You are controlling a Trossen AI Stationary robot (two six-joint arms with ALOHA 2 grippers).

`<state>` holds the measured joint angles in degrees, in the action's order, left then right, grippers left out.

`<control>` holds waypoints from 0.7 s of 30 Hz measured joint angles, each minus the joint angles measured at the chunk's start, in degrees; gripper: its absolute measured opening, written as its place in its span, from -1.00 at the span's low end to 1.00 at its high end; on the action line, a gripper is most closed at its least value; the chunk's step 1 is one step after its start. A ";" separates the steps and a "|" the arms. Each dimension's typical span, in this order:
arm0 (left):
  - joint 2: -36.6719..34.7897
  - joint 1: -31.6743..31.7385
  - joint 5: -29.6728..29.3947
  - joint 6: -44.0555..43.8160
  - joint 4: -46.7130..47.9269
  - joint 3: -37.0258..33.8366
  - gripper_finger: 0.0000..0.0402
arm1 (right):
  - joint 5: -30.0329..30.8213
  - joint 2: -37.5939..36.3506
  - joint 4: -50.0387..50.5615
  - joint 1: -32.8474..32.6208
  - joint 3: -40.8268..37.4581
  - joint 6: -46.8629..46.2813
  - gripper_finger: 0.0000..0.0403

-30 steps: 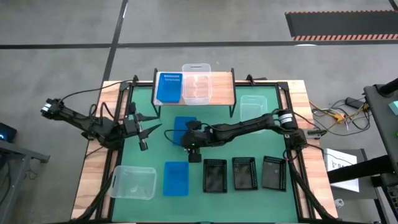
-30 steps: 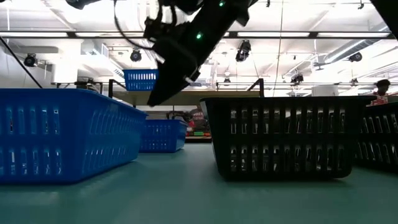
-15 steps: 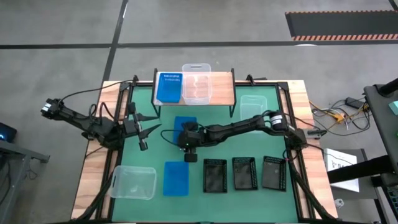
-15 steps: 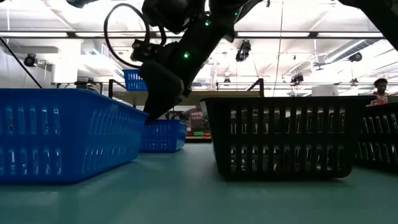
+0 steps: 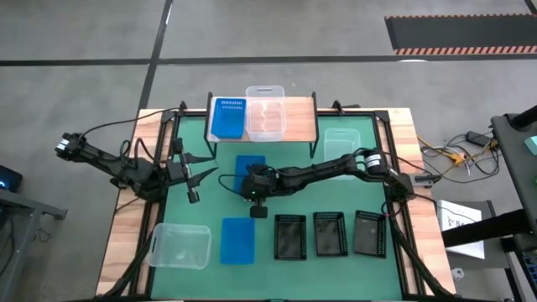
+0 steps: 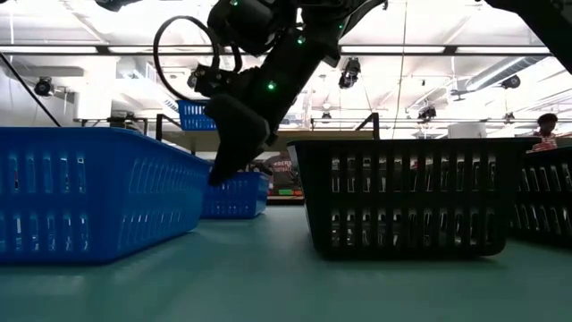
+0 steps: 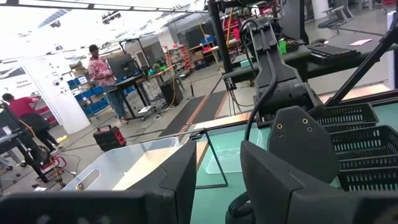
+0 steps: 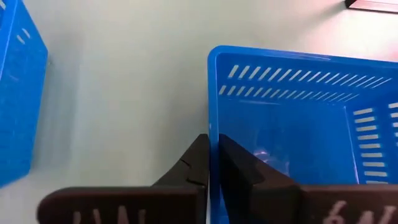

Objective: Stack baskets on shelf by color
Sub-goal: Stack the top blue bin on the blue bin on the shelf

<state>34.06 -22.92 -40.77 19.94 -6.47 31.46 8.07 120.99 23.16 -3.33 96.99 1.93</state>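
Observation:
On the green table (image 5: 201, 210) stands a blue basket (image 5: 249, 168) (image 6: 237, 195), and my right gripper (image 5: 254, 191) (image 8: 210, 163) is shut on it at its near end. The shelf (image 5: 300, 122) at the far edge carries a blue basket (image 5: 226, 117) and a clear basket (image 5: 265, 113). A second blue basket (image 5: 237, 240), two clear baskets (image 5: 179, 246) (image 5: 341, 144) and three black baskets (image 5: 290, 236) (image 5: 330, 232) (image 5: 369, 231) rest on the table. My left gripper (image 5: 193, 178) (image 7: 217, 174) waits open at the left. My right gripper pinches the blue basket's near short wall (image 8: 209, 124) at its rim, one finger (image 8: 239, 165) inside the basket and one finger (image 8: 193, 165) outside. The fingers point down from above. The basket stands upright with its bottom on the table.
The second blue basket (image 6: 89, 192) and the row of black baskets (image 6: 407, 197) stand along the near edge. Bare shelf top lies to the right of the clear basket. People show in the room beyond the table.
My right gripper has gone down and a little toward the table's left edge, onto the near wall of the blue basket, and has taken hold of it. The basket has stayed where it was on the table.

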 joint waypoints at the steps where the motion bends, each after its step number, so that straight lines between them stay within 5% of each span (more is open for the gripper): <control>1: 0.00 0.00 0.00 0.00 0.01 0.00 -0.46 | 0.00 0.00 0.01 -0.03 0.00 -0.02 -0.94; 21: -7.03 0.02 -0.04 3.40 -5.53 -5.90 -0.46 | -0.64 -7.28 10.80 -5.83 11.08 2.44 -0.96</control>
<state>27.03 -22.90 -40.82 23.35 -12.00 25.56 7.43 113.71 33.96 -9.16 108.07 4.37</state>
